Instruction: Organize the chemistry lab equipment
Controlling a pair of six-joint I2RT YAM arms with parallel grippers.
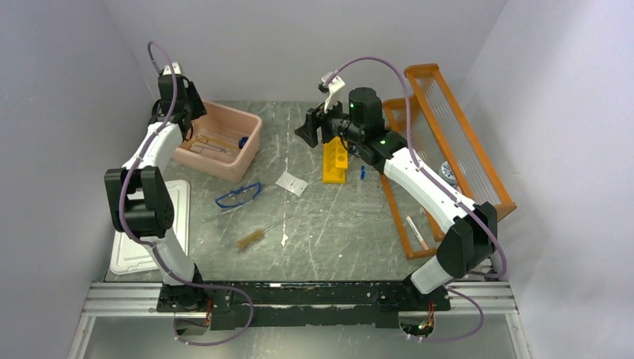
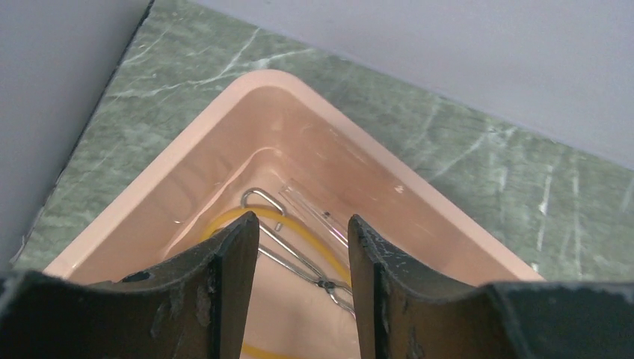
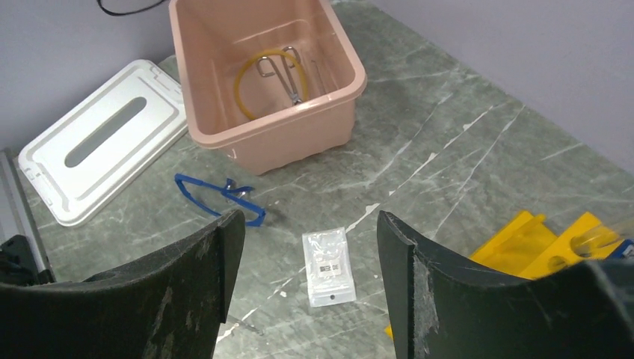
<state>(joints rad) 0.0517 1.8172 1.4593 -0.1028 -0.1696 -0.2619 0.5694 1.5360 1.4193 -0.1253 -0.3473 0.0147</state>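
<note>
the pink tub (image 3: 269,138) holds scissors (image 2: 295,258) and tubing (image 2: 228,218); left gripper (image 2: 303,224) hangs spread above it, empty. right gripper (image 3: 308,221), spread too, faces the packet; goggles (image 1: 238,196) probably light, stiff: take the frame; then the thin, slippery packet (image 3: 329,265).

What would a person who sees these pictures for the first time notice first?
The pink plastic tub at the far left of the green marbled table stands out, with amber rubber tubing and metal scissors inside and the left gripper open above it. Next comes the big orange shelf rack along the right edge.
</note>
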